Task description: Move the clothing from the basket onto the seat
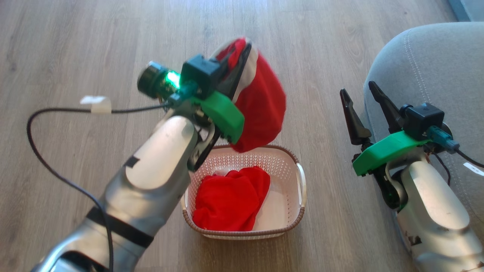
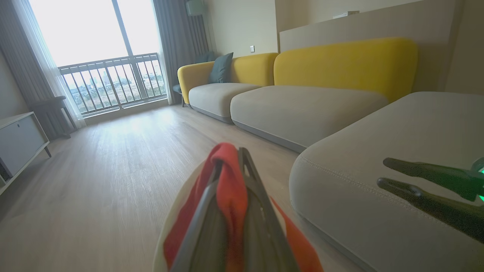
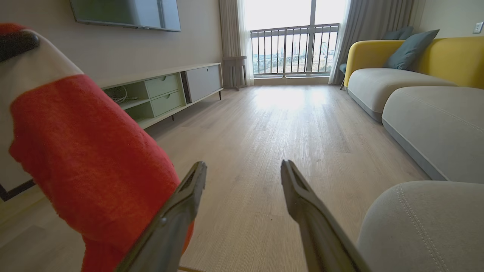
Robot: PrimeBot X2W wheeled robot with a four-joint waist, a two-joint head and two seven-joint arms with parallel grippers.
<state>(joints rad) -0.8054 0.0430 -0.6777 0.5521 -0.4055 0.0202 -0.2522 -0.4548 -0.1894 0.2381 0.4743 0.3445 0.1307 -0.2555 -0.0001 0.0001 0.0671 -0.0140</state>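
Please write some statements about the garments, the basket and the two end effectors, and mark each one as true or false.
1. The left end effector grips the red and white garment, lifted out of the basket. True.
2. The basket holds no clothing. False: a plain red garment lies in it.
3. The right end effector is shut on fabric. False: it is open and holds nothing.
4. The basket stands on the wooden floor, apart from the grey seat. True.
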